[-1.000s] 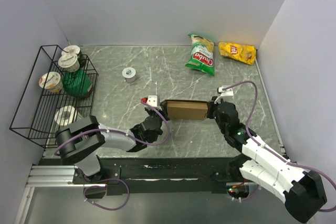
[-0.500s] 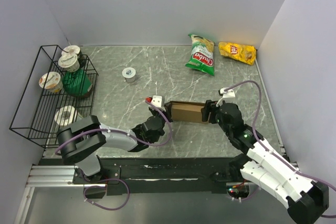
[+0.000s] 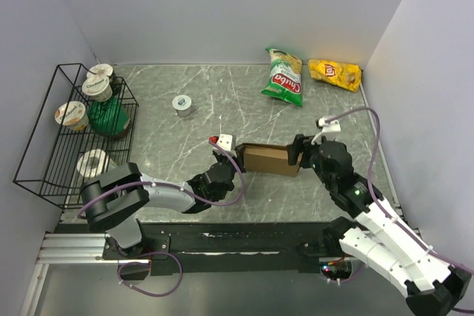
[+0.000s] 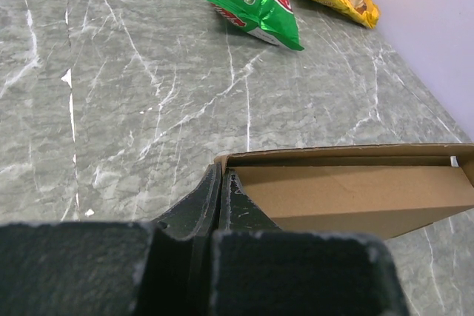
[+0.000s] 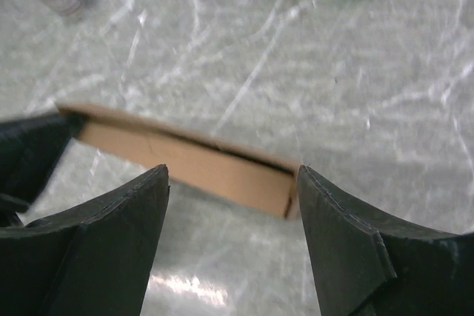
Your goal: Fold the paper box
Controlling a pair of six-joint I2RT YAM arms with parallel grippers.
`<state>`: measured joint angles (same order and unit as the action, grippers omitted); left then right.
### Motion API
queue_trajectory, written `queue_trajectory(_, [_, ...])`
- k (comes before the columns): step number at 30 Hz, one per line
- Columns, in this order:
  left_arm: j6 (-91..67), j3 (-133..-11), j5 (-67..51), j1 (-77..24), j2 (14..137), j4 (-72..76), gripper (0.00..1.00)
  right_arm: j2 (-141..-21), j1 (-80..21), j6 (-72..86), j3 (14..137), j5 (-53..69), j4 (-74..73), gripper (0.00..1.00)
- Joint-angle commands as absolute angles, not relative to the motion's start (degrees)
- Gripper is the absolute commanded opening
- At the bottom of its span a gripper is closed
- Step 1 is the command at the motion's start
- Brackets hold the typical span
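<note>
the paper box (image 3: 265, 159) is held up above the bench (image 3: 163, 138) a little right of the middle of the top view, with its walls already standing up. the left tool (image 4: 220, 183) is clamping the left end wall of the box, its fingers together on the cardboard. i judge that it is anchoring the box so the other arm can work on the flaps. the right tool (image 5: 231, 174) is hovering at the right end with its fingers wide apart, and it seems not to be touching the box; probably it is getting ready to press that end.

counting now: one box, and two snack bags in the upper right, the green snack bag (image 3: 284, 79) and the yellow snack bag (image 3: 335, 74). one small white container (image 3: 182, 104) is standing alone. one wire basket (image 3: 36, 123) at the left is carrying four white-topped cups and a green thing i cannot name.
</note>
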<state>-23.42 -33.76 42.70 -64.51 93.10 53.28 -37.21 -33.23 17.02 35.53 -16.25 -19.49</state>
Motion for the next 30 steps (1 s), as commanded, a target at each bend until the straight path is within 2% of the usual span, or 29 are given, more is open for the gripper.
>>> queue_trajectory(1, [-23.55, -28.56, 36.03, -66.45, 98.17, 27.6, 0.01, -43.14, -33.49, 13.46, 40.78, -16.96, -10.74, 0.76])
queue_trajectory(9, [-23.55, -28.56, 36.21, -66.45, 97.47, 27.16, 0.01, -52.03, -34.1, 13.44, 38.5, -16.43, -1.68, 0.67])
queue_trajectory(14, [-24.26, -28.83, 36.21, -66.53, 97.3, 26.81, 0.01, -50.19, -39.11, 15.99, 31.83, -25.46, -0.18, 0.64])
queue_trajectory(18, [-24.52, -29.09, 36.12, -66.53, 97.82, 26.63, 0.01, -47.91, -40.08, 20.46, 27.08, -26.8, -0.18, 0.61])
queue_trajectory(30, [-25.31, -29.8, 35.86, -66.53, 97.04, 25.14, 0.01, -43.77, -42.01, 28.12, 21.01, -30.15, -5.09, 0.61])
